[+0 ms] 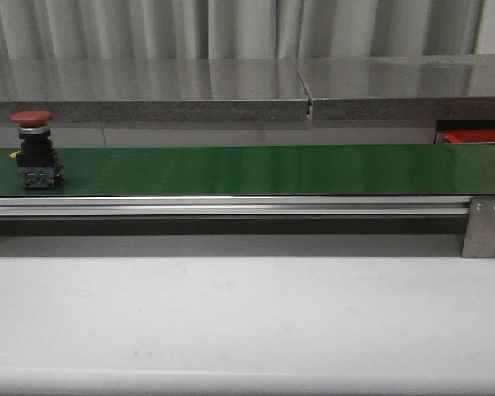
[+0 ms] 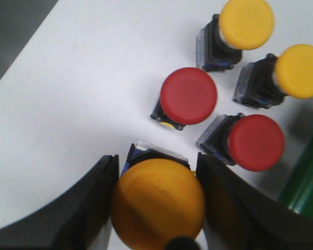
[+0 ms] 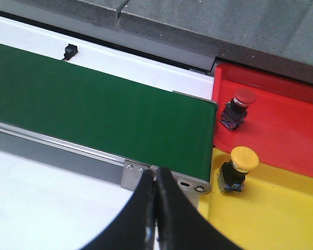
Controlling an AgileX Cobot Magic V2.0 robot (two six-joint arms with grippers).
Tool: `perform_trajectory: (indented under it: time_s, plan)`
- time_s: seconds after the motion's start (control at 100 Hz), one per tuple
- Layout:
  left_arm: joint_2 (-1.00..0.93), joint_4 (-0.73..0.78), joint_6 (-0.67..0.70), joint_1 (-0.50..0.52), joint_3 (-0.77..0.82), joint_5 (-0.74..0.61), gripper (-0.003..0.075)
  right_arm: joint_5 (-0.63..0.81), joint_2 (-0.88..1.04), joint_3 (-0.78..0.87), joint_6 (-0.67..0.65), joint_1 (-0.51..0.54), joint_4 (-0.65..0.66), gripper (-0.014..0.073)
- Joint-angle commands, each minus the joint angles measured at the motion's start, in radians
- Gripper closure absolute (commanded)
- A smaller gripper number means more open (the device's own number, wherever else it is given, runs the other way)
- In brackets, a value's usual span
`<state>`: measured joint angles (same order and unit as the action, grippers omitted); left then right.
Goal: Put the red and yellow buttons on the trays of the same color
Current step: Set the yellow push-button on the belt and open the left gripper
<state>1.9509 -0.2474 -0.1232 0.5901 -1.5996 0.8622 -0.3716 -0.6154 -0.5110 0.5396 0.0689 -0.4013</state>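
Observation:
In the left wrist view my left gripper [image 2: 157, 161] is shut on the cap of a yellow button [image 2: 159, 205] held above the white table, one black finger pressed to each side. Past it stand two red buttons [image 2: 189, 96] [image 2: 255, 142] and two more yellow buttons [image 2: 247, 23] [image 2: 300, 70]. Another red button [image 1: 35, 148] stands upright on the green belt [image 1: 256, 169] at its left end. My right gripper [image 3: 156, 172] is shut on nothing above the belt's end bracket. The red tray [image 3: 287, 120] holds a red button [image 3: 237, 107]; the yellow tray [image 3: 281, 219] holds a yellow button [image 3: 237, 169].
The belt's aluminium rail [image 1: 231, 206] runs along its front edge, ending in a steel bracket [image 1: 484, 224]. A grey stone shelf [image 1: 148, 107] runs behind the belt. The two trays sit side by side past the belt's right end. White table lies in front of the belt.

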Motion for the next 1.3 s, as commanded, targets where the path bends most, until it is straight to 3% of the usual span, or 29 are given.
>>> perform_trajectory:
  time_s: [0.0, 0.27, 0.59, 1.02, 1.09, 1.21, 1.29]
  plan:
    - [-0.102, -0.031, 0.011, -0.013, -0.028, -0.007, 0.0438, 0.066, 0.004, -0.023, 0.008, -0.001, -0.017, 0.0660]
    - [-0.198, -0.029, 0.011, -0.122, -0.028, 0.048, 0.0438, 0.066, 0.004, -0.023, 0.008, -0.001, -0.017, 0.0660]
    - [-0.154, -0.025, 0.011, -0.267, -0.028, 0.046, 0.0438, 0.066, 0.004, -0.023, 0.008, -0.001, -0.017, 0.0660]
    - [-0.115, -0.016, 0.011, -0.285, -0.028, 0.071, 0.0432, 0.066, 0.004, -0.023, 0.008, -0.001, -0.017, 0.0660]
    - [-0.115, -0.016, 0.011, -0.285, -0.028, 0.071, 0.0394, 0.066, 0.004, -0.023, 0.008, -0.001, -0.017, 0.0660]
    - [-0.115, -0.016, 0.011, -0.285, -0.028, 0.074, 0.0247, 0.066, 0.004, -0.023, 0.008, -0.001, -0.017, 0.0660]
    - [-0.115, -0.016, 0.011, -0.285, -0.028, 0.075, 0.0192, 0.066, 0.004, -0.023, 0.008, -0.001, -0.017, 0.0660]
